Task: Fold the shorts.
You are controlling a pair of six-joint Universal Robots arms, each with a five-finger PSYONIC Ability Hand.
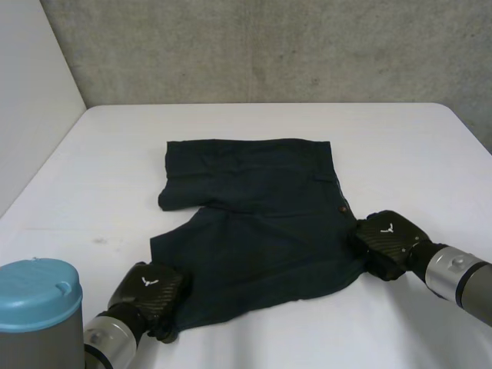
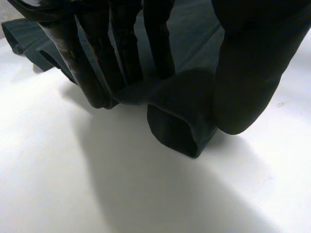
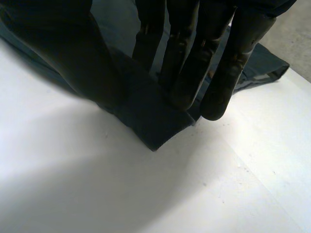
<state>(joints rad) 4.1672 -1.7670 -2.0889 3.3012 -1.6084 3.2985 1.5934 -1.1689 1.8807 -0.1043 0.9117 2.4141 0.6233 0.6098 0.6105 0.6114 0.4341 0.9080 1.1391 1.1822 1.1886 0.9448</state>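
Shorts (image 1: 261, 223) flat on surface (image 1: 407, 146), roughly centred. Waist end to the right, both legs pointing left, one leg behind the other. Left hand (image 1: 150, 288) at near-left corner, on the hem of the nearer leg, cloth pinched between fingers and thumb. Right hand (image 1: 384, 242) at near-right corner, on the waist edge, cloth pinched likewise. Wall (image 1: 269, 46) behind the surface's far edge.

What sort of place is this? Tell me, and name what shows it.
Probably a robotics lab or test bench: a bare white table, a plain concrete wall behind it, and the robot's left hand and right hand pinching near corners of dark shorts.
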